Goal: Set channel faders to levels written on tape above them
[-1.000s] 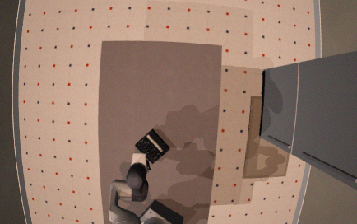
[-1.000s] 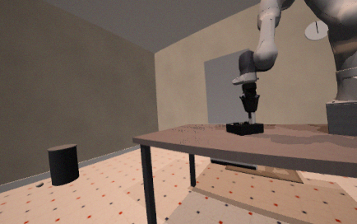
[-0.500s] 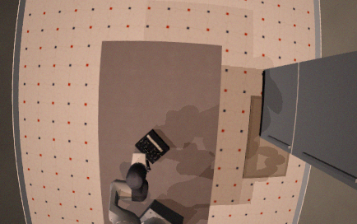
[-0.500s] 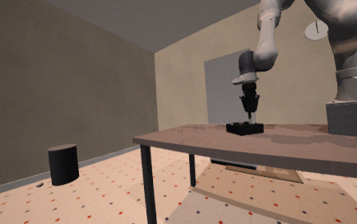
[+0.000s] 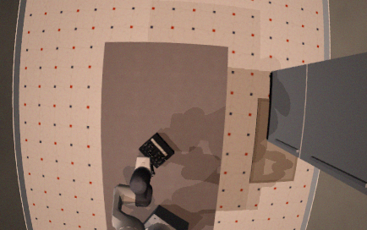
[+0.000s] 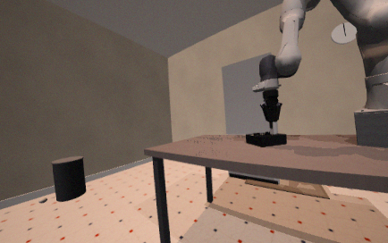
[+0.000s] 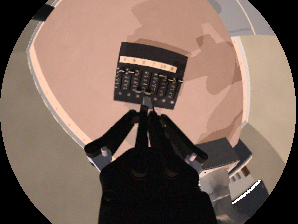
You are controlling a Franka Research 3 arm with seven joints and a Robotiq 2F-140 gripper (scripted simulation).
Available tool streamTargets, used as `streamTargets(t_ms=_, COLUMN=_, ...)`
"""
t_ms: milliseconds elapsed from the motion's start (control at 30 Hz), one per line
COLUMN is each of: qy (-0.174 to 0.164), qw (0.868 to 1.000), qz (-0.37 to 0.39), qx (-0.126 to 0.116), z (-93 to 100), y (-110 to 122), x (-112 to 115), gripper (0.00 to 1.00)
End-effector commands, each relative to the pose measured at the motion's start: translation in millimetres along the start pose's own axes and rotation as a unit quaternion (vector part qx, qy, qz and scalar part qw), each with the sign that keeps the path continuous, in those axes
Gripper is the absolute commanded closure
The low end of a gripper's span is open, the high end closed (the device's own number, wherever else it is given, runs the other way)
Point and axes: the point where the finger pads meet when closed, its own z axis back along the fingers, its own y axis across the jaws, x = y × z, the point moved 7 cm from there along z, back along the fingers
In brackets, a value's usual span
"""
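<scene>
The black, box-shaped lighting desk point(image 5: 165, 154) point(image 6: 266, 140) point(image 7: 151, 52) lies under my black two-finger gripper point(image 6: 271, 128) point(image 7: 146, 102) on the brown table point(image 5: 165, 84) point(image 6: 215, 156) point(image 7: 90, 60). My fingers are fully closed; whether they touch a fader cap I cannot tell. Only my wrist view shows writing on the pale tape strip point(image 5: 159, 145) point(image 7: 147, 64), beyond my fingertips: I make out "10"; the other figures are too small. Only the exterior view shows the round white wall clock point(image 6: 343, 33), above my gripper's height, and the black cylinder point(image 6: 70, 180), well away and lower.

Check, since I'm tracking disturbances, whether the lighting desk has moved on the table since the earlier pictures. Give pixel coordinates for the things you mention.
No; the lighting desk point(image 5: 162, 148) point(image 6: 268, 141) point(image 7: 152, 51) shows no visible shift against the table's edges.
</scene>
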Motion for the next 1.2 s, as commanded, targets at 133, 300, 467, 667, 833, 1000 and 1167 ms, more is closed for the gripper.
streamTargets(t_ms=133, qy=0.0, qw=1.0, qz=-0.002, qx=-0.001, z=-0.3, y=-0.4, x=-2.2, gripper=1.0)
streamTargets(t_ms=300, qy=0.0, qw=1.0, qz=-0.002, qx=-0.001, z=-0.3, y=-0.4, x=-3.9, gripper=1.0)
streamTargets(t_ms=467, qy=0.0, qw=1.0, qz=-0.002, qx=-0.001, z=-0.3, y=-0.4, x=-5.9, gripper=1.0)
streamTargets(t_ms=667, qy=0.0, qw=1.0, qz=-0.002, qx=-0.001, z=-0.3, y=-0.4, x=-7.9, gripper=1.0)
streamTargets(t_ms=833, qy=0.0, qw=1.0, qz=-0.002, qx=-0.001, z=-0.3, y=-0.4, x=-10.6, gripper=1.0)
streamTargets(t_ms=1000, qy=0.0, qw=1.0, qz=-0.002, qx=-0.001, z=-0.3, y=-0.4, x=-13.5, gripper=1.0)
streamTargets(t_ms=1167, qy=0.0, qw=1.0, qz=-0.002, qx=-0.001, z=-0.3, y=-0.4, x=-16.6, gripper=1.0)
